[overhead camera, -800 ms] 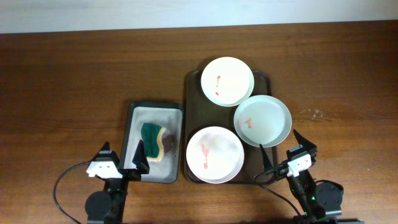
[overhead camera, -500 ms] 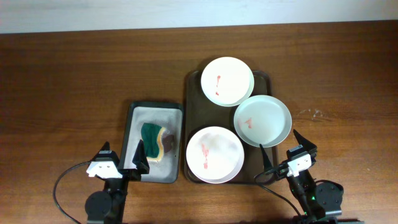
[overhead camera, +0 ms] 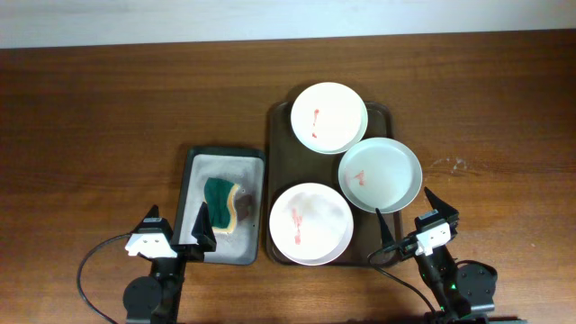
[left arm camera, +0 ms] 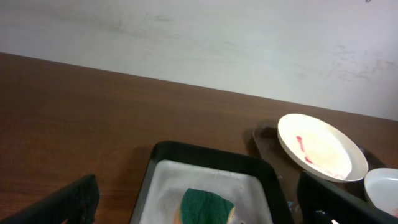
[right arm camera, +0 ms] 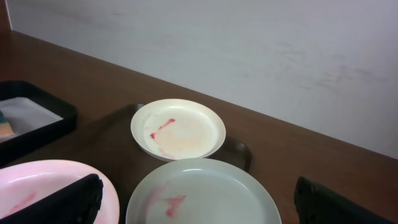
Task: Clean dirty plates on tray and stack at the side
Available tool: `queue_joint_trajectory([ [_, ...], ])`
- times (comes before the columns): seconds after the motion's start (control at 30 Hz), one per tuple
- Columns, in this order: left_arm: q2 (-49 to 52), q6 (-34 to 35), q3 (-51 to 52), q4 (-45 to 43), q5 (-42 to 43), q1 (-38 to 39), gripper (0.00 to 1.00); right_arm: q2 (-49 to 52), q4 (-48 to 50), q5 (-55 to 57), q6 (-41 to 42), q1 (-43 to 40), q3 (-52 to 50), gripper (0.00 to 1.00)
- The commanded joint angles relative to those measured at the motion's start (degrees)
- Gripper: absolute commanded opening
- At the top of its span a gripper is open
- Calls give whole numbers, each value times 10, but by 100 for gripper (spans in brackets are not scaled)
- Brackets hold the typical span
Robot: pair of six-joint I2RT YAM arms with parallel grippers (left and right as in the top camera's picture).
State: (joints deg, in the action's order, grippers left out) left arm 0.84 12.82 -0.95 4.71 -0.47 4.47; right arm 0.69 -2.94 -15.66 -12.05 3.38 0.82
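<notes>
Three white plates lie on the dark brown tray (overhead camera: pixel 276 171). The far plate (overhead camera: pixel 328 116) has red streaks; it also shows in the left wrist view (left arm camera: pixel 320 147) and the right wrist view (right arm camera: pixel 178 128). The right plate (overhead camera: pixel 380 175) has a small red smear and overhangs the tray's right rim; it fills the lower right wrist view (right arm camera: pixel 202 194). The near plate (overhead camera: pixel 310 223) carries pink smears and shows at the right wrist view's left edge (right arm camera: pixel 37 186). My left gripper (overhead camera: pixel 176 232) is open and empty at the front left. My right gripper (overhead camera: pixel 412 220) is open and empty just in front of the right plate.
A smaller dark-rimmed tray (overhead camera: pixel 201 180) with a pale inside sits left of the brown tray and holds a green and yellow sponge (overhead camera: pixel 223 204), seen close in the left wrist view (left arm camera: pixel 205 206). Bare wooden table surrounds both trays. A pale wall runs along the back.
</notes>
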Motion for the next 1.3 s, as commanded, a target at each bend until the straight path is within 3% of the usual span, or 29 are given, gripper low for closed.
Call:
queue_joint_trajectory([
  [0.0,-4,-9,4,0,-3,-2,100,-3,0,2,1,4,-5,99],
  [0.13,-4,-9,4,-14,31,-2,100,-3,12,-11,1,4,-5,99],
  [0.23,-4,-9,-2,-55,75,-2,99,-3,72,-116,4,4,3,99],
  [0.37,3,-9,-81,-43,84,-3,99,4,32,-110,36,4,89,99],
  [0.53,177,-9,-309,165,85,-2,99,165,-229,-96,36,4,353,99],
  [0.67,398,-9,-545,366,93,-2,99,399,-447,-94,103,4,629,99],
  [0.83,560,-10,-683,513,93,-2,99,564,-566,-124,136,4,792,99],
  [0.97,629,-9,-683,594,106,-2,99,623,-628,-169,145,5,798,99],
  [1.1,695,-23,-683,610,106,6,98,679,-718,-90,175,15,721,97],
  [1.17,722,-35,-683,603,85,21,94,686,-693,-91,186,21,650,91],
  [1.27,783,-35,-669,579,31,50,78,687,-636,-91,190,34,570,87],
])
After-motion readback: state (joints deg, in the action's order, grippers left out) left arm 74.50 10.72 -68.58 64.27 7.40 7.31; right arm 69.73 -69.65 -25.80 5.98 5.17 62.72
